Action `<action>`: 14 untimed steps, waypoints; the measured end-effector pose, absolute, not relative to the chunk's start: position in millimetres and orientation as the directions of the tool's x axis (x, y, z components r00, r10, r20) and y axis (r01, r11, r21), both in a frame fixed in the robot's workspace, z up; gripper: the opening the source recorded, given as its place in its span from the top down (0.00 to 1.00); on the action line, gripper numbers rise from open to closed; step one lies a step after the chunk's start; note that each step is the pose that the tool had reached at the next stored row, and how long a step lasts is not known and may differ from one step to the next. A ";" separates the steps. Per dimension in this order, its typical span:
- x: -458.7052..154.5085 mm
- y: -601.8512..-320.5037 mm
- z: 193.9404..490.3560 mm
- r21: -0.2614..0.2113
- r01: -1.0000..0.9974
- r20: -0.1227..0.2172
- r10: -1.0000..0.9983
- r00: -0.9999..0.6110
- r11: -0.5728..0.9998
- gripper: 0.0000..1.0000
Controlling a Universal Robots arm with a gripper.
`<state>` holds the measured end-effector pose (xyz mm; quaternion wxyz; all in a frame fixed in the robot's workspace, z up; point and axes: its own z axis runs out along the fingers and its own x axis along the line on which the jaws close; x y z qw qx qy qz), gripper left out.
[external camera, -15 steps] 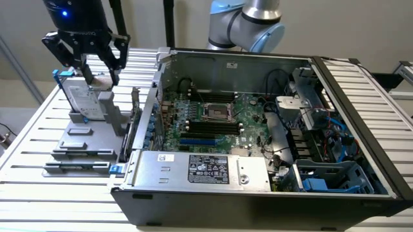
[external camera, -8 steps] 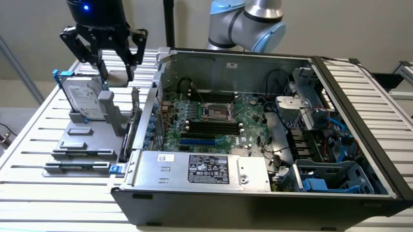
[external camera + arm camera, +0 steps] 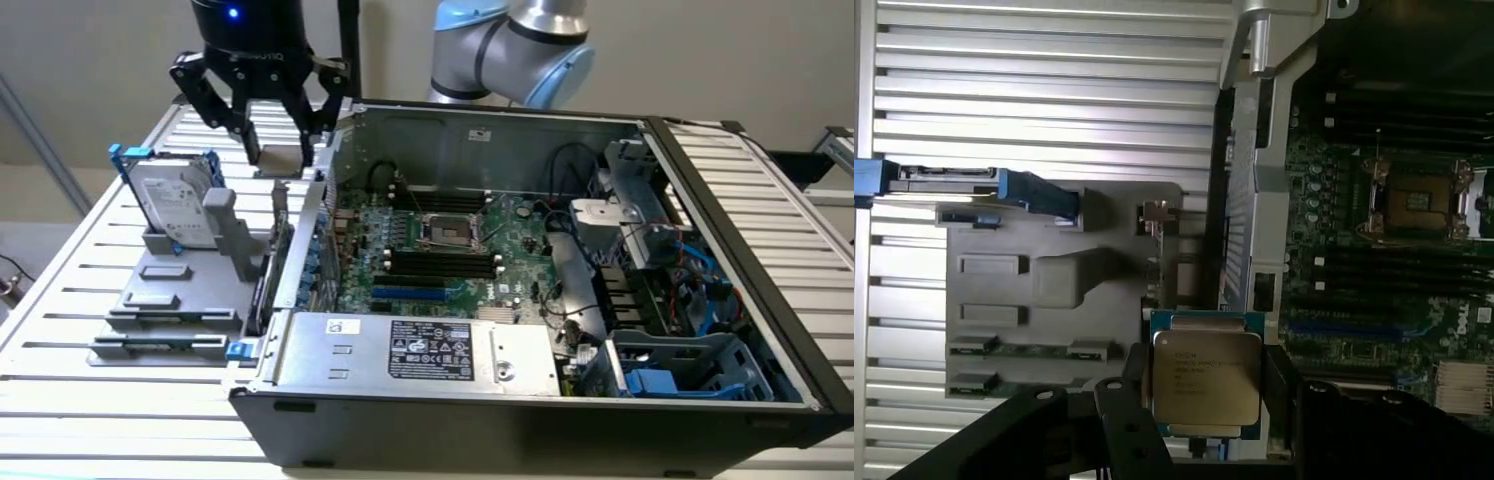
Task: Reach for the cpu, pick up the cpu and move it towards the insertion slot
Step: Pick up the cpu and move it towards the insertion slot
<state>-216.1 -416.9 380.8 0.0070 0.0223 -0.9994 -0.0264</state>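
The gripper [image 3: 280, 150] is pinching the cpu [image 3: 1206, 384] by its opposite pale edges, lifting it above the grey parts tray [image 3: 174, 290], beside the open computer case [image 3: 747, 260]. The chip is probably light, rigid and fragile; the insertion slot [image 3: 445, 233] is lying well apart.

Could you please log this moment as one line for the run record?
gripper: shut on cpu | cpu: lifted, outside the case beside the hard drive | insertion slot: unoccupied | phase: carrying
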 end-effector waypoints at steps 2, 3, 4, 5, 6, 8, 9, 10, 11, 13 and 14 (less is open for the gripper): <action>-206.7 -416.9 380.8 0.053 -0.044 0.013 -0.045 -0.999 0.998 0.45; -202.2 -416.9 380.8 0.053 -0.044 0.013 -0.045 -0.999 0.998 0.45; -197.7 -416.8 380.8 0.053 -0.044 0.013 -0.045 -0.999 0.998 0.45; -193.2 -416.8 380.8 0.053 -0.044 0.013 -0.045 -0.999 0.998 0.45; -188.7 -416.8 380.9 0.053 -0.044 0.013 -0.045 -0.999 0.998 0.45; -179.7 -416.7 380.8 0.053 -0.044 0.014 -0.045 -0.999 0.998 0.45; -174.8 -416.7 380.8 0.053 -0.044 0.014 -0.045 -0.999 0.998 0.45; -170.5 -416.5 380.7 0.053 -0.044 0.014 -0.045 -0.999 0.998 0.45; -165.8 -416.3 380.6 0.053 -0.044 0.015 -0.045 -0.999 0.998 0.45; -156.9 -415.0 380.0 0.053 -0.044 0.015 -0.045 -0.999 0.998 0.45; -152.3 -414.0 379.6 0.053 -0.044 0.015 -0.045 -0.999 0.998 0.45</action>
